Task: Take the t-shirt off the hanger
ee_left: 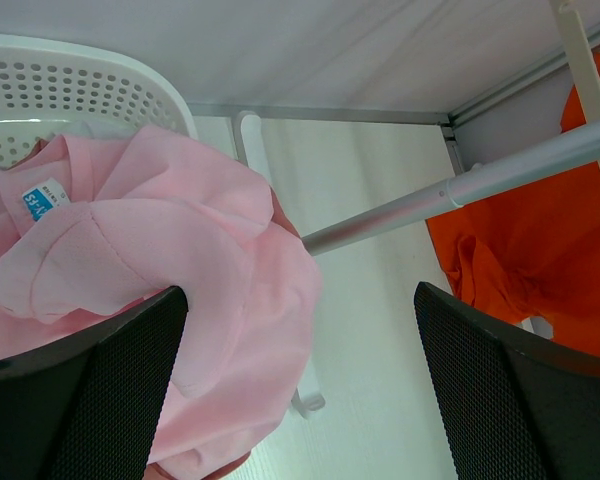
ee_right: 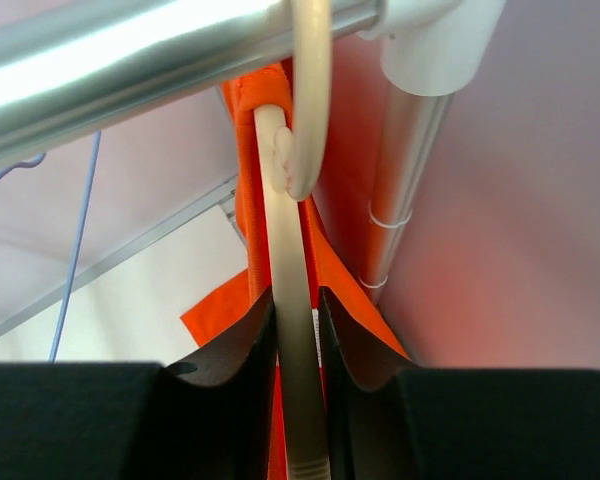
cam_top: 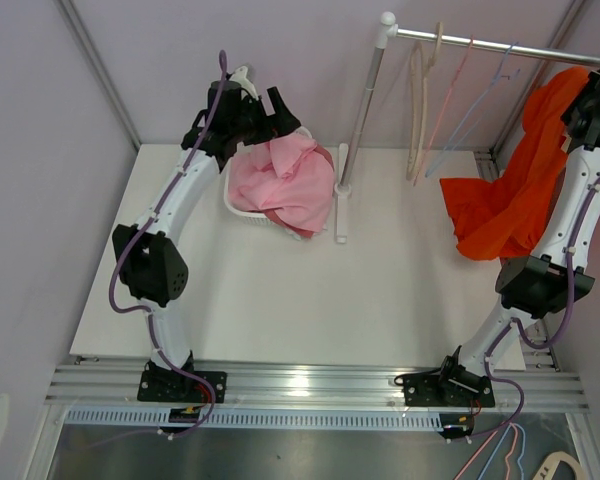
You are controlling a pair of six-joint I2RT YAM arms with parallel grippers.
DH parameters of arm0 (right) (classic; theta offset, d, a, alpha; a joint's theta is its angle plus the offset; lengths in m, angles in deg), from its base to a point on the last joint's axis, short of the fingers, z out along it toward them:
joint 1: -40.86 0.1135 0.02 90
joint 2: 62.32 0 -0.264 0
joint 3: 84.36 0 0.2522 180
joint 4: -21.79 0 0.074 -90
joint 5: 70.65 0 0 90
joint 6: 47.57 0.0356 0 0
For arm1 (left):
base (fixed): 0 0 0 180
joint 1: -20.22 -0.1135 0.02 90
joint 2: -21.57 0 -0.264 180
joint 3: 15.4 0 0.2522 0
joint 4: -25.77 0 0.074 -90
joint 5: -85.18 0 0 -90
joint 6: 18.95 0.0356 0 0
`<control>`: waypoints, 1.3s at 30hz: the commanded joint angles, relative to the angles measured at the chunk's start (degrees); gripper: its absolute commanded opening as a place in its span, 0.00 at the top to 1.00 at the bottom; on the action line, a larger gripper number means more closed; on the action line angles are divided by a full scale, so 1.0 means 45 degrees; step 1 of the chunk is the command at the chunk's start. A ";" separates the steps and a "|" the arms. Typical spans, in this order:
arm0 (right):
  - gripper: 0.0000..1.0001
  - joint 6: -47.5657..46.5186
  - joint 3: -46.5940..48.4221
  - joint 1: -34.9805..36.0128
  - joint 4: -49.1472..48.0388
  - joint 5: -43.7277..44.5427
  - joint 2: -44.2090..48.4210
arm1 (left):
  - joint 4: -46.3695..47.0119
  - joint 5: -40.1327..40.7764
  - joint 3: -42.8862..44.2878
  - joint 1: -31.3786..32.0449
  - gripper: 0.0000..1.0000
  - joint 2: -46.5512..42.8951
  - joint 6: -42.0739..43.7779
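Over the white table (cam_top: 380, 290), right hand (ee_right: 296, 305) grips the cream hanger (ee_right: 280, 200), left hand (ee_left: 298, 300) hangs released.

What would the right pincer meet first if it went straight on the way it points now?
Most likely the silver rail, just beyond the cream hanger that the right pincer is shut on; the depth is unclear.

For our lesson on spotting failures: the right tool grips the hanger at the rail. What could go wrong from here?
1. The right tool clamps the hanger, hooked over the rail; a sideways pull may jam it.
2. The left tool is open over the pink shirt, so only the hanger holds the orange t-shirt; it may snag or drop.
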 commanded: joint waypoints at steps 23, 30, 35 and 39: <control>1.00 0.0467 0.0000 -0.0133 -0.1765 -0.1579 0.1778 | 0.0713 0.1987 -0.0772 0.1404 0.00 -0.3332 0.2344; 1.00 0.0565 0.0234 -0.0094 -0.1766 -0.2631 0.1896 | 0.0870 0.2164 -0.0988 0.1600 0.01 -0.3978 0.2600; 1.00 0.0857 0.0293 -0.0036 -0.1532 -0.4252 0.1798 | 0.0947 0.2106 -0.0949 0.1717 0.00 -0.4173 0.2619; 1.00 0.1189 0.0332 -0.0036 -0.0715 -0.4938 0.1817 | 0.0870 0.1930 -0.0832 0.1854 0.00 -0.4310 0.2697</control>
